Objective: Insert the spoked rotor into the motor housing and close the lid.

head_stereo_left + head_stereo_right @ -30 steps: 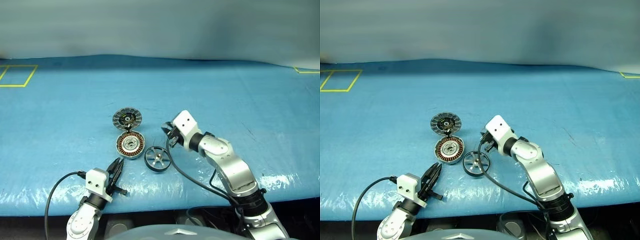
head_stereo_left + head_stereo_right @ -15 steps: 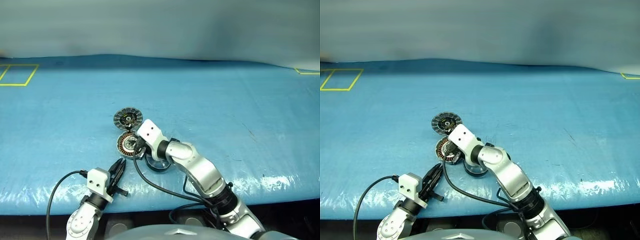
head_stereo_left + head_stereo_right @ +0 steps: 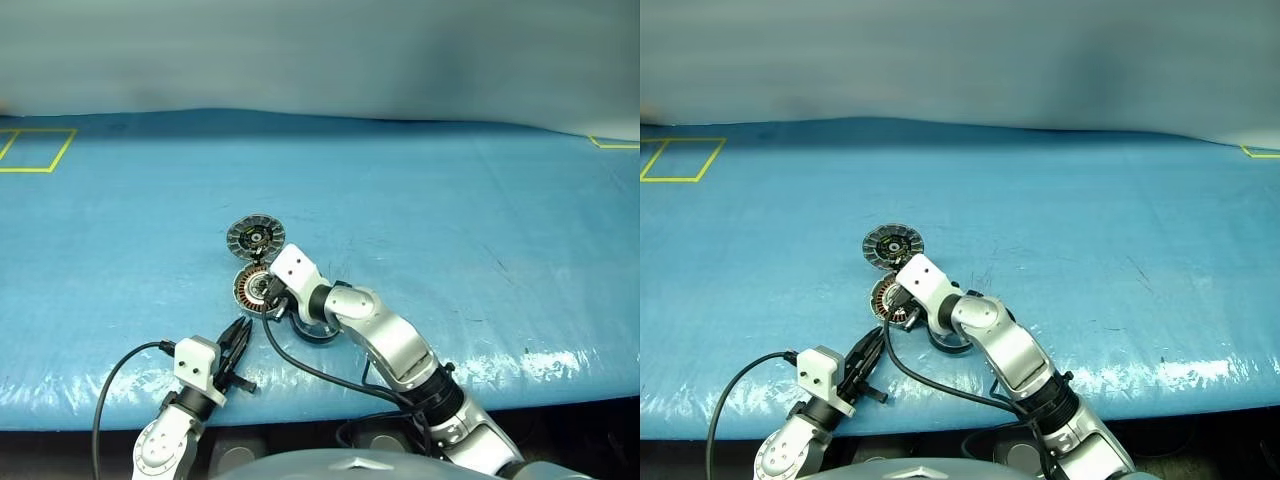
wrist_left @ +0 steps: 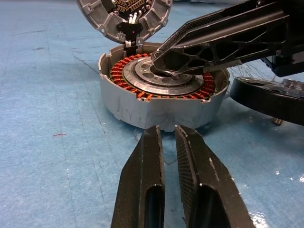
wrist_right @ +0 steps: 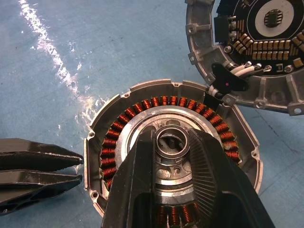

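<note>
Nothing is assembled yet. Your right gripper (image 5: 172, 142) hovers over the shallow grey motor housing (image 4: 161, 88) with its copper coil ring, its fingers closed on a small metal ring over the centre hub. The dark spoked rotor (image 4: 273, 97) lies on the blue mat just beside that gripper; the hinged grey lid (image 5: 256, 52) lies open beyond it. Your left gripper (image 4: 172, 137), nearly closed and empty, waits just short of the housing. Insertion and lid closing remain.
</note>
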Robot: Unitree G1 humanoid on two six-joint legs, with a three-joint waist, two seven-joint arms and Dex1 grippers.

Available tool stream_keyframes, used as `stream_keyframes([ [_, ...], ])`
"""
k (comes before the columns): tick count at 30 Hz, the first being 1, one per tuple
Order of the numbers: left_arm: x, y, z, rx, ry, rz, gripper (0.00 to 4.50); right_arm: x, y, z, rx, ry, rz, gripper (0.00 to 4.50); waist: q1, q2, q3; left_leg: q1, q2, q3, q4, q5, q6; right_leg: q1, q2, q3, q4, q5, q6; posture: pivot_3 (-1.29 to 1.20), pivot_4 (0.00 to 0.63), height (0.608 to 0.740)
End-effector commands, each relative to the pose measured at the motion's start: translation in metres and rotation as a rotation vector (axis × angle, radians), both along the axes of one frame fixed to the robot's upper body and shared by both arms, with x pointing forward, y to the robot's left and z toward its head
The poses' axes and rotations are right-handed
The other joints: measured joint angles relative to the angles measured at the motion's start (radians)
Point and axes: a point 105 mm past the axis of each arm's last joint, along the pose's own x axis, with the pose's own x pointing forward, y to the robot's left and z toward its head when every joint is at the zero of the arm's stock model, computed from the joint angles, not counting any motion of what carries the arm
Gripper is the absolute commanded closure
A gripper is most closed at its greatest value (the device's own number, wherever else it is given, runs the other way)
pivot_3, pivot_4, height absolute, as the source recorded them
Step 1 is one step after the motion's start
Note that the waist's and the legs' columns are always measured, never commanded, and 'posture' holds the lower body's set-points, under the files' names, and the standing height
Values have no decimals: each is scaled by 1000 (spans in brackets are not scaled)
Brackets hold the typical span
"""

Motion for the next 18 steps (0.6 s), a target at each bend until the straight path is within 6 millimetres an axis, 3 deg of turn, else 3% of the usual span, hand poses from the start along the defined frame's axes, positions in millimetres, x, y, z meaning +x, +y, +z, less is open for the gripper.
stream_keyframes([
  [1,0,-3,8,-12,-29,-7,4030,-2,9,10,34,-31,25,3832,0,0,0,0,0,0,0,0,0,0,0,0,0,0,0,0,150,740],
  [9,1,-2,7,-10,-27,-8,4030,-1,7,4,25,-7,18,3832,0,0,0,0,0,0,0,0,0,0,0,0,0,0,0,0,150,740],
  [16,1,-3,4,-14,-23,-16,4030,-1,2,15,65,-13,-7,1593,1,0,0,0,0,0,0,0,0,0,0,0,0,0,0,0,150,740],
  [18,1,-3,4,-15,-23,-17,4030,-5,-1,23,87,-21,0,1593,1,0,0,0,0,0,0,0,0,0,0,0,0,0,0,0,150,740],
])
